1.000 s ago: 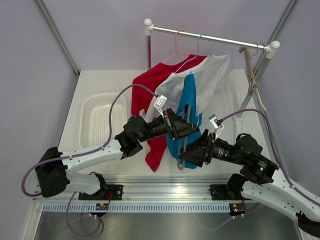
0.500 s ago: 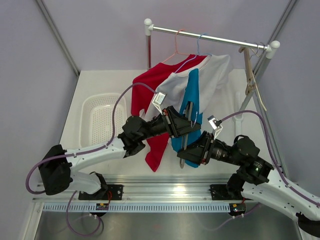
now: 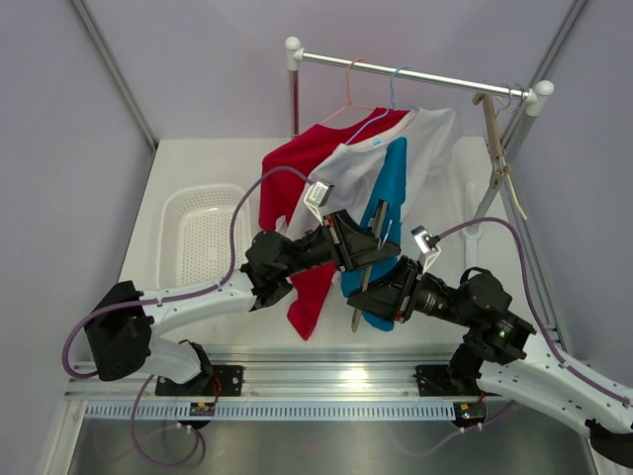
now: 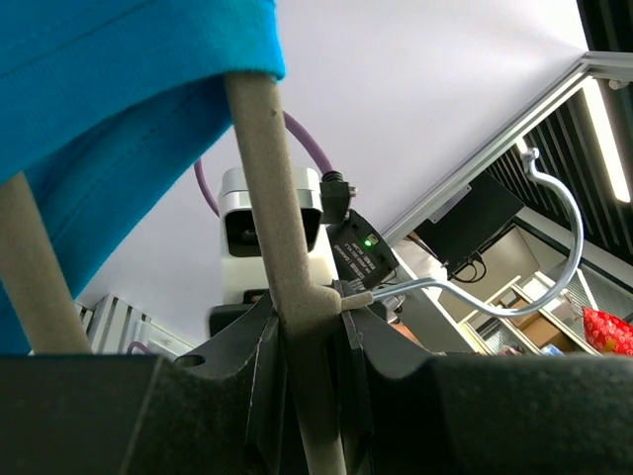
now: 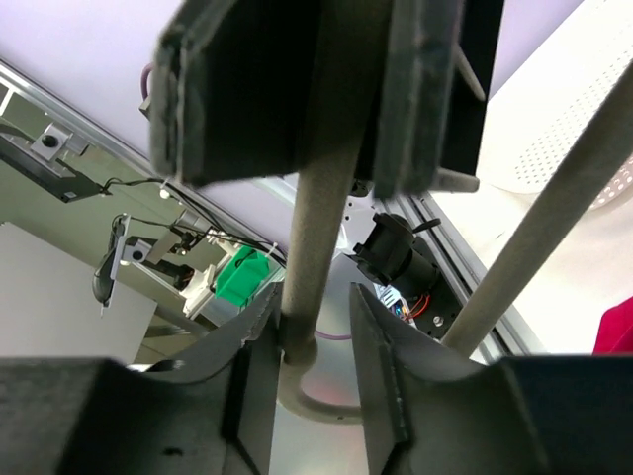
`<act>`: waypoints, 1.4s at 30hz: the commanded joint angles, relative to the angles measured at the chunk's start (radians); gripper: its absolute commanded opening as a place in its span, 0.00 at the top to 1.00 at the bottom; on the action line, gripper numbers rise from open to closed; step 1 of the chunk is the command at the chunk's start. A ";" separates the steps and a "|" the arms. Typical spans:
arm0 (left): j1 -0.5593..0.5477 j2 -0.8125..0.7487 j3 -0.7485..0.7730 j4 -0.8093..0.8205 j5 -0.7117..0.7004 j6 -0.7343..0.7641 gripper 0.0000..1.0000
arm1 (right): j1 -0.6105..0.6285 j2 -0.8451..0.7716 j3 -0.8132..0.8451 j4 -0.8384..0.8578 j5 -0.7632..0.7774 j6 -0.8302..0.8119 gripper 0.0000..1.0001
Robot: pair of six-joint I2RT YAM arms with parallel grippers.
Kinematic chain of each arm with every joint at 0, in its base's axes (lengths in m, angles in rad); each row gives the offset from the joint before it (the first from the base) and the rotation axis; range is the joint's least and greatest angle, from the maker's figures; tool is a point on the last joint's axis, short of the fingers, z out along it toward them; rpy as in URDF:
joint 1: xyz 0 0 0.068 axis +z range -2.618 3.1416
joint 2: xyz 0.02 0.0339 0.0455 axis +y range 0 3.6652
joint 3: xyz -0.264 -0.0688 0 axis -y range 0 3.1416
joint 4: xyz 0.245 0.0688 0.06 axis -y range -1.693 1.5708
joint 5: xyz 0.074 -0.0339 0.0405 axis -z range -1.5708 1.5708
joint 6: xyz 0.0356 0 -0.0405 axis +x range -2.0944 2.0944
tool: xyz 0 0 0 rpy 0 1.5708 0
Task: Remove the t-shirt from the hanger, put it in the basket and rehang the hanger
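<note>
Below the rail (image 3: 415,71), left hand (image 4: 307,327) clamps the hanger (image 4: 265,198) neck, likely to steady it. Right hand (image 5: 312,341) straddles 1 hanger arm, grip unconfirmed. T-shirt (image 3: 391,183) not yet off.

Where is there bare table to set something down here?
Bare table shows behind the basket, up to the rack's left post, and in a strip between the white and blue t-shirt and the rack's right leg. The basket looks empty. Front centre is crowded: left fingers and right fingers at the hanger, red t-shirt hanging beside.
</note>
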 commanded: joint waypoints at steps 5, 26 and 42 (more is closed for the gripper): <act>-0.016 -0.008 0.007 0.109 0.015 -0.003 0.94 | 0.008 0.006 0.017 0.058 0.068 -0.005 0.93; -0.014 -0.303 0.142 -0.859 -0.327 0.776 0.11 | 0.008 -0.160 0.098 -0.182 -0.022 0.116 1.00; 0.007 -0.074 0.306 -0.724 -0.293 1.007 0.16 | 0.008 -0.180 0.137 -0.178 -0.130 0.165 1.00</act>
